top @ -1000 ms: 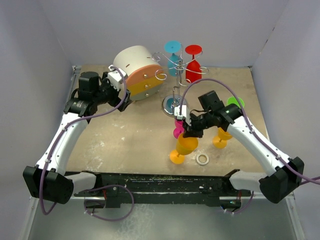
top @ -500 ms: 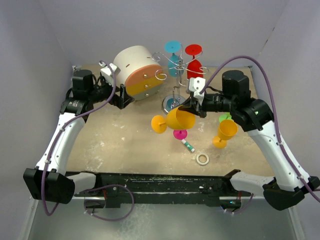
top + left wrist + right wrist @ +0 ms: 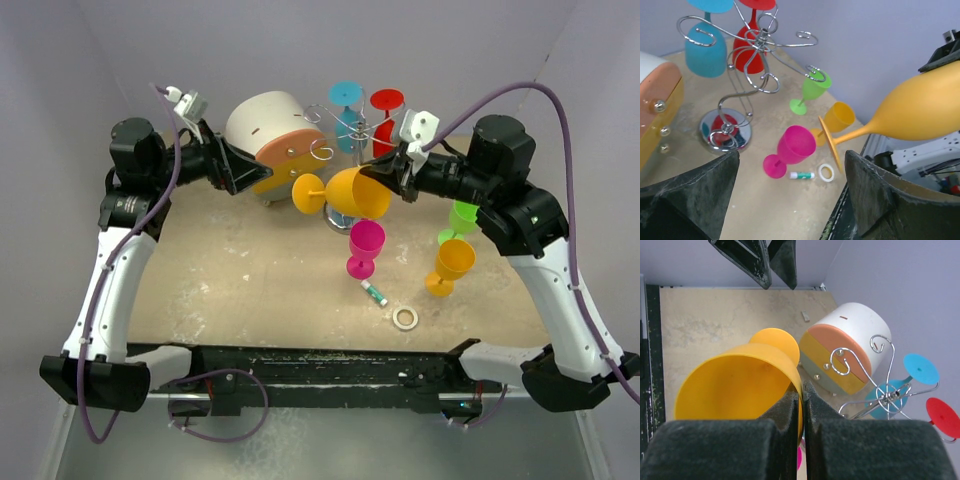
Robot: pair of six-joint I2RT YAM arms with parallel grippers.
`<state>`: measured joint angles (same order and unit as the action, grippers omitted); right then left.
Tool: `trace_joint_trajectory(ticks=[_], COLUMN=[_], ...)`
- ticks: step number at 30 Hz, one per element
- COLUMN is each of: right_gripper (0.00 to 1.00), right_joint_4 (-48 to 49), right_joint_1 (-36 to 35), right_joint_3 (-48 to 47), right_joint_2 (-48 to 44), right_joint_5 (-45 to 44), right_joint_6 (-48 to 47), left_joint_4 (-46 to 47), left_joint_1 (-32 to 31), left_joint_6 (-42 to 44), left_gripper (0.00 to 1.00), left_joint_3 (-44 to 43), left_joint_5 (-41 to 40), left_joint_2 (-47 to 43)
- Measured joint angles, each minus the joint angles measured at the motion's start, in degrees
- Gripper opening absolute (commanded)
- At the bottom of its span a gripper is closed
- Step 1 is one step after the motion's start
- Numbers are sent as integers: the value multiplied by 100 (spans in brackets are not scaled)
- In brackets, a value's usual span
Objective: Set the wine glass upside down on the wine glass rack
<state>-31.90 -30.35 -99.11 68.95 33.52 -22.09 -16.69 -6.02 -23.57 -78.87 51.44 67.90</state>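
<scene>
Over the last second my right arm has carried the orange wine glass up off the bench and back toward the wine glass rack. It has also tipped the glass from near upright onto its side. The foot now points left and the open mouth faces the right wrist. The right gripper is clenched on the bowl wall at the rim. The right wrist view shows the rim edge pinched between the two fingers.

My left arm has risen and swung inward as well. The left gripper hangs released, jaws spread, aimed at the foot of the glass but clear of it. The left wrist view shows the stem and foot lying ahead of that gap, not yet between the fingers.

The glass is in the air just in front of the rack, touching neither rack nor bench. A blue glass and a red glass already hang inverted at the back, and the nearer curled arms look free.

I judge the turn to be about half done. The glass needs rolling further, and the foot must then slide into a spiral. A rim pinch looks awkward for that, so I expect a handover to the left gripper at the stem.
</scene>
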Motion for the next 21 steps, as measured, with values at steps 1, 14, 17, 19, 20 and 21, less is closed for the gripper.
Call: trace_joint_trajectory(ticks=[1, 14, 17, 19, 20, 21], right_gripper=[0, 0, 0, 0, 0, 0], right_joint_4=[42, 688, 715, 765, 791, 817], right_joint_1=[0, 0, 0, -2, -4, -13], right_joint_3=[-52, -190, -243, -269, -280, -289], right_joint_2=[35, 472, 535, 568, 579, 590], right_joint_5=[0, -129, -149, -149, -149, -149], right_joint_6=[33, 651, 682, 706, 713, 719], left_joint_4=[81, 411, 463, 501, 527, 555], left_joint_1=[-4, -343, -378, -385, -387, -387], left_joint_6=[-186, -1139, -1191, -1211, -1239, -1248], left_gripper=[85, 72, 66, 59, 55, 52], left_joint_3=[-50, -116, -109, -85, -61, -22], left_joint_5=[98, 507, 538, 538, 538, 540], left_joint_2=[52, 518, 573, 601, 605, 608])
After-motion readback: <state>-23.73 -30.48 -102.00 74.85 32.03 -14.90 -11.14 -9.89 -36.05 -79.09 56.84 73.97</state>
